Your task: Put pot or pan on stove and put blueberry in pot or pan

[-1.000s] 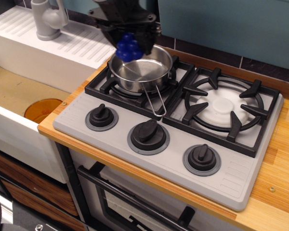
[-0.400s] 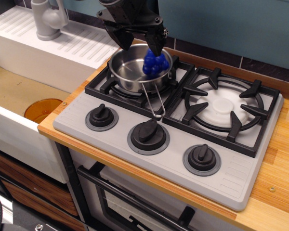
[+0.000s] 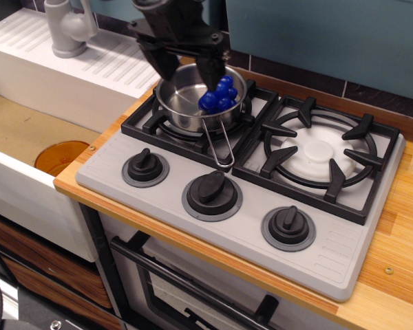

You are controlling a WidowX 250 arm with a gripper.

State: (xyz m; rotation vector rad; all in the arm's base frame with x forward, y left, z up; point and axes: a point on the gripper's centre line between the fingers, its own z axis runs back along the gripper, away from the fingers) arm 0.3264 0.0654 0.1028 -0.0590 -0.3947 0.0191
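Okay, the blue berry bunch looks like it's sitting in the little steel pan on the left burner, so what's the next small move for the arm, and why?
Probably lift the end effector straight up and clear. Its fingers look spread, and the glossy deep-blue berry cluster lies inside the small shiny steel pan, against its right wall, on the left burner of the grey toy cooktop. Both steps seem done, so only withdrawal remains.

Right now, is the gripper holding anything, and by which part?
Nothing. The gripper is open above the pan; the blueberry lies in the pan against its right wall, clear of the left finger and beside the right one.
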